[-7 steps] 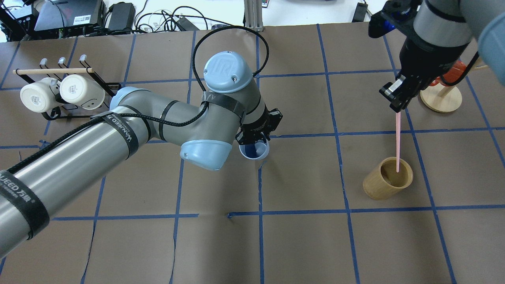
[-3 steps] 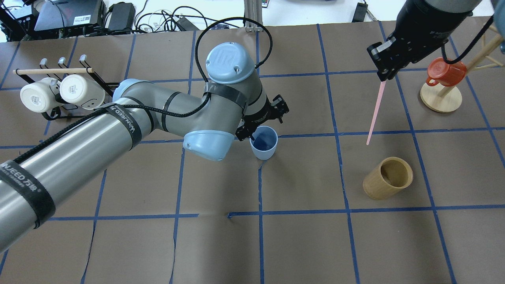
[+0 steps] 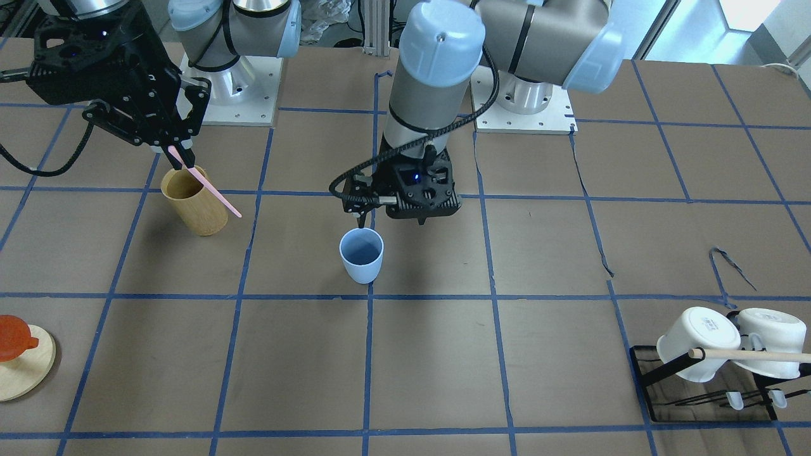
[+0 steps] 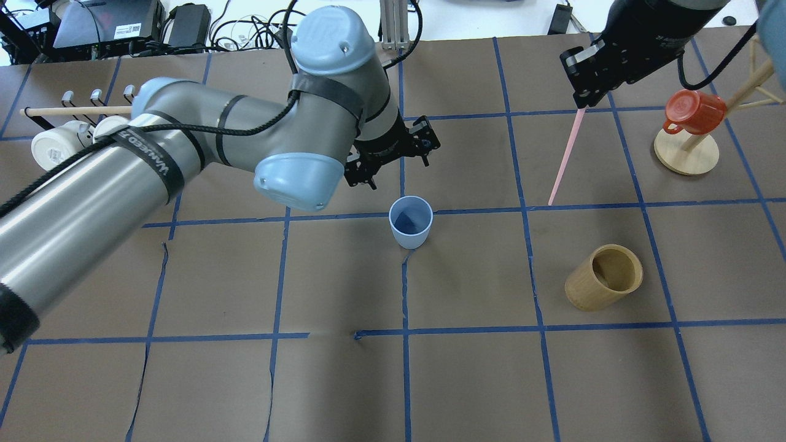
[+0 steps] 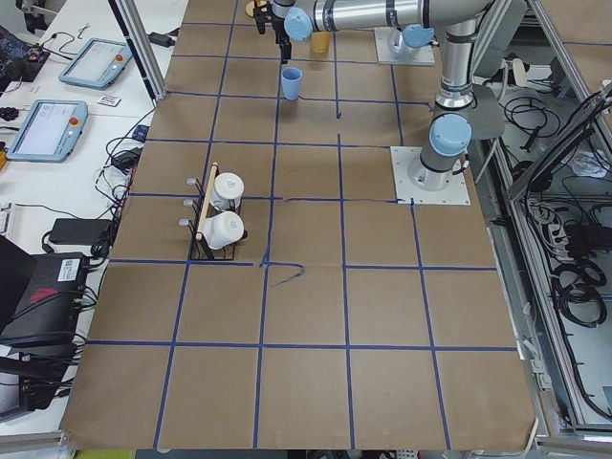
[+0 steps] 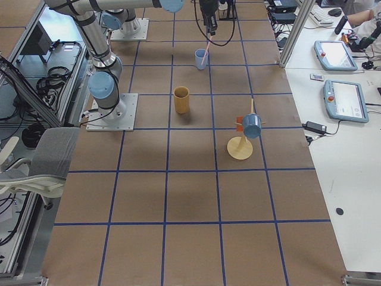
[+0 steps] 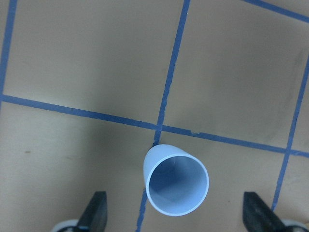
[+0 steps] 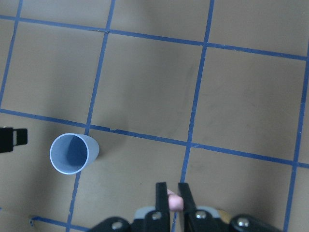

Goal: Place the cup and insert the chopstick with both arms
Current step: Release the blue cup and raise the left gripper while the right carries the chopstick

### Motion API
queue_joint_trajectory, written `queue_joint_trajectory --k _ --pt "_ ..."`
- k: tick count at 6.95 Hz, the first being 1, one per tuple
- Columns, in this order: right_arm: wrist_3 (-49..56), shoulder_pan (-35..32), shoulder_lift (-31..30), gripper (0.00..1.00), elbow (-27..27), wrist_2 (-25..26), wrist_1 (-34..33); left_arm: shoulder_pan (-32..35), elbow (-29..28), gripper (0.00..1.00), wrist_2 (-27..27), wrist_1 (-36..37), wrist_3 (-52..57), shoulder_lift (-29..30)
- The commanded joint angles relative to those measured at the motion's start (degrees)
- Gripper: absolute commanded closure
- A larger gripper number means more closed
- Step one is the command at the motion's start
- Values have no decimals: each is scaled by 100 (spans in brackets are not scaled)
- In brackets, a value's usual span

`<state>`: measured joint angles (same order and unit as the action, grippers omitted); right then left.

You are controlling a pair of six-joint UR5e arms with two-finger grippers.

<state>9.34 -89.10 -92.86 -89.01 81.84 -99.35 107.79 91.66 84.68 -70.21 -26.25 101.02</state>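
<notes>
The light blue cup (image 4: pixel 410 221) stands upright on the table's middle, free of both grippers; it also shows in the front view (image 3: pixel 361 254) and the left wrist view (image 7: pixel 176 186). My left gripper (image 4: pixel 393 172) hangs open and empty above and just beyond the cup, its fingers (image 7: pixel 94 212) spread wide. My right gripper (image 4: pixel 588 101) is shut on the top of a pink chopstick (image 4: pixel 564 158), which hangs tilted in the air, right of the cup. The right wrist view shows the chopstick's end (image 8: pixel 175 202) between the shut fingers and the cup (image 8: pixel 72 153) to the lower left.
A tan bamboo cylinder (image 4: pixel 605 276) stands empty at the right. A red mug (image 4: pixel 694 112) hangs on a wooden stand (image 4: pixel 684 156) at the far right. A black rack with white mugs (image 4: pixel 58 147) and a wooden dowel (image 4: pixel 80 111) is at the left.
My left gripper let go of the cup and rose away from it. My right gripper lifted the chopstick out of the bamboo cylinder and carried it up and toward the cup.
</notes>
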Motion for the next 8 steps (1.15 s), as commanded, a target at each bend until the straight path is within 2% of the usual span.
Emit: queue_joint_trajectory --k 1,2,3,4,6,8 --pt "-938 -595 196 93 -239 -28 -1080 -406 -34 0 101 -1033 1197 -800" --pt "-1265 -1000 476 93 -327 51 -1887 -469 -34 0 127 -1378 1384 -1099" --pt "-1538 -1213 592 93 -467 121 -2208 -617 -34 0 136 -1807 1656 -1320" --pt "-1558 -1319 593 93 -608 130 -2255 -810 -43 0 128 -2003 1954 -1452" --pt "-2127 -1644 654 93 -828 130 -2571 -847 -8 0 145 -1996 2001 -1515" --pt "-2130 -1680 637 93 -1030 113 -2713 -943 -16 0 128 -1830 2036 -1515"
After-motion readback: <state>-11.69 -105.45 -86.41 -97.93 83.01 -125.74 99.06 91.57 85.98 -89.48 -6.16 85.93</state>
